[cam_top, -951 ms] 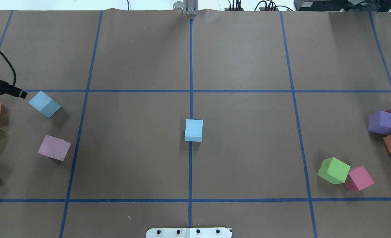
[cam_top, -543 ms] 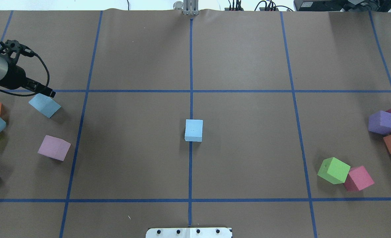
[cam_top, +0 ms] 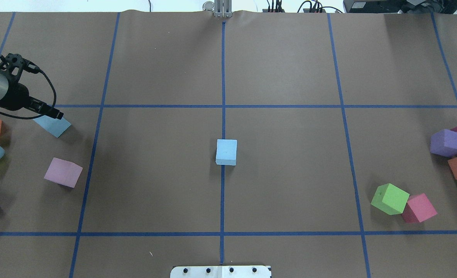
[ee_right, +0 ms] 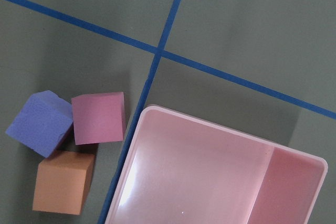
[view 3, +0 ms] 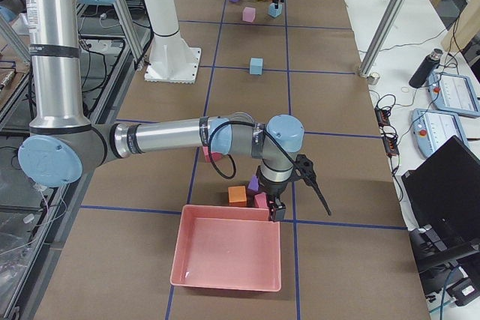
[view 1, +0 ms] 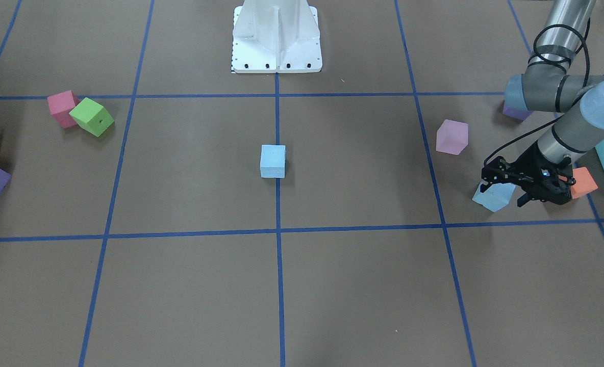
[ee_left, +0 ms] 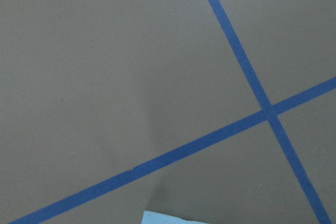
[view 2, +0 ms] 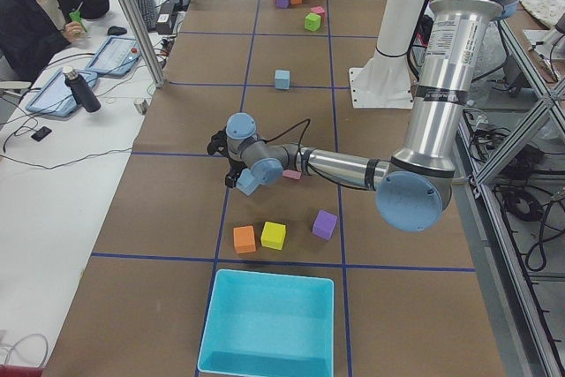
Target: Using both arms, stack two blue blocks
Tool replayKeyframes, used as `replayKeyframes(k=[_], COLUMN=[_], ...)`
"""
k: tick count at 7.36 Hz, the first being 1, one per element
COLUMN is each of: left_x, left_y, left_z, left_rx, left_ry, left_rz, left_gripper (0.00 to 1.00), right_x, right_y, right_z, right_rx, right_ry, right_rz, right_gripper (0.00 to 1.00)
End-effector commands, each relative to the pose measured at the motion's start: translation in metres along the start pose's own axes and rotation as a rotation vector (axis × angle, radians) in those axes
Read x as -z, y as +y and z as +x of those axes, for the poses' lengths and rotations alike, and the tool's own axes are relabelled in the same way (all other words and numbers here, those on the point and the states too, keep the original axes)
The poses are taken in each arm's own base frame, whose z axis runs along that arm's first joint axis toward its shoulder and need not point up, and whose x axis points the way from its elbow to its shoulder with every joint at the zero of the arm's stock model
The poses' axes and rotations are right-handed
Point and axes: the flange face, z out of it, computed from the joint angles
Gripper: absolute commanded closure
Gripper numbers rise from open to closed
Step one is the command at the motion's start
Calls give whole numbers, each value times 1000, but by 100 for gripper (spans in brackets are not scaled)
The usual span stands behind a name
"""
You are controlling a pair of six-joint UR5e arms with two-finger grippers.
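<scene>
Left gripper (view 1: 503, 195) low over left blue block (view 1: 492, 199), fingers spread wide either side; contact unclear. Centre blue block (cam_top: 226, 152) sits alone mid-table. Right gripper (view 3: 275, 207) near pink tray (view 3: 225, 254); cannot tell finger spread.

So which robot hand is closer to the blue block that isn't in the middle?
Left. The left gripper hangs right over that blue block, open around it. The right gripper is far away at the other end, by the pink tray.

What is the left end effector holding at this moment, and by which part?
Nothing yet, it seems: the left end effector stands open over the blue block, which rests on the table.
</scene>
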Motion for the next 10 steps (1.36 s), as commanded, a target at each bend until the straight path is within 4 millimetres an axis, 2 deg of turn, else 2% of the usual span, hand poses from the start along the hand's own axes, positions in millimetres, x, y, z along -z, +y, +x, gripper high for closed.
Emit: replayKeyframes(k=[1,3,6,7,8,9,10], left_x=[0,-7,-27,-34,-33,-32,-26], left_y=[13,16,20,21,21,21,17], left_z=[-4,-3,17,20,21,22,30], left_rx=[4,-2,-38,-50,-52,-54,-61], left_ry=[8,7,-12,-27,-27,-23,-1], left_rz=[10,-3,-14,-17,-15,-15,-8], left_gripper=[2,2,5,19,37,62,80], right_x=[0,0,-1,-2,-2,-2,-2], right_y=[0,0,0,0,0,0,0], right_z=[0,-1,0,0,0,0,0], right_rx=[-1,0,-1,-1,-1,-1,-1], right_ry=[-3,-5,-5,-6,-6,-6,-6], right_rz=[1,1,0,-1,-1,-1,-1], right_gripper=[0,0,0,0,0,0,0])
